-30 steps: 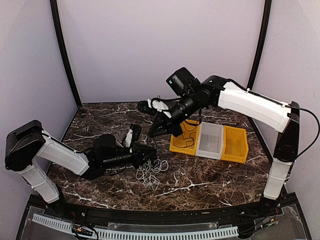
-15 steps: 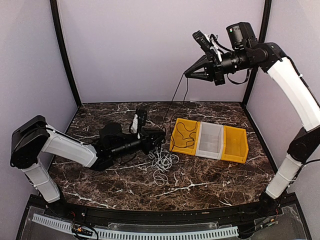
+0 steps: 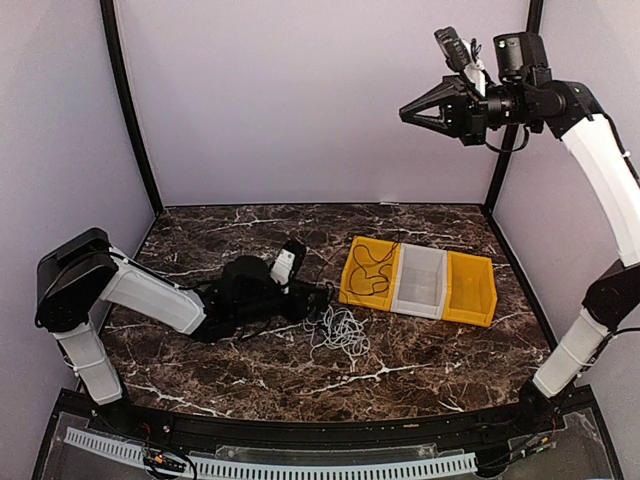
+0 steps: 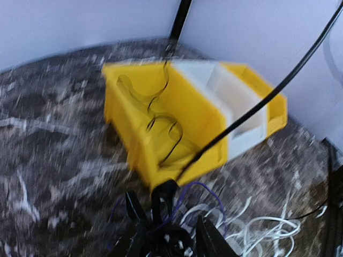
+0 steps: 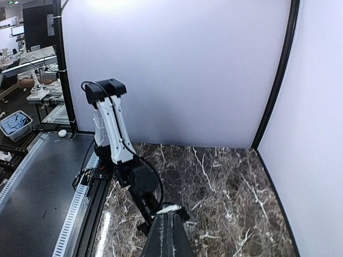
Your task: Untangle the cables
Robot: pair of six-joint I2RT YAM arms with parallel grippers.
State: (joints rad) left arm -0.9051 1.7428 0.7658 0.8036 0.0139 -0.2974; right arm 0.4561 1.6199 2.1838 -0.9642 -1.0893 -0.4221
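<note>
Left end effector (image 3: 318,303) is down low on the table (image 3: 200,240), right at the edge of the cable mess. In the left wrist view, its fingers (image 4: 134,211) sit partly apart with a dark knot of cord between them. They look open, not clamped, though the view is pretty blurry. The white cables (image 3: 342,330) lie in a loose, squiggly pile just beside it, on the bare table in front of the bins.

One black cable (image 4: 254,111) runs in a slack curve from that knot, up and off toward the top right of the frame. Another black squiggle (image 3: 372,268) lies inside the left yellow bin (image 3: 352,290). That bin is first in a row, touching a clear bin (image 3: 420,280), with another yellow bin (image 3: 470,290) on the far side.

Right end effector (image 3: 403,112) is way up in the air, above the bins, with its fingers pressed together. No cable reaches it, and its fingertips are empty.
</note>
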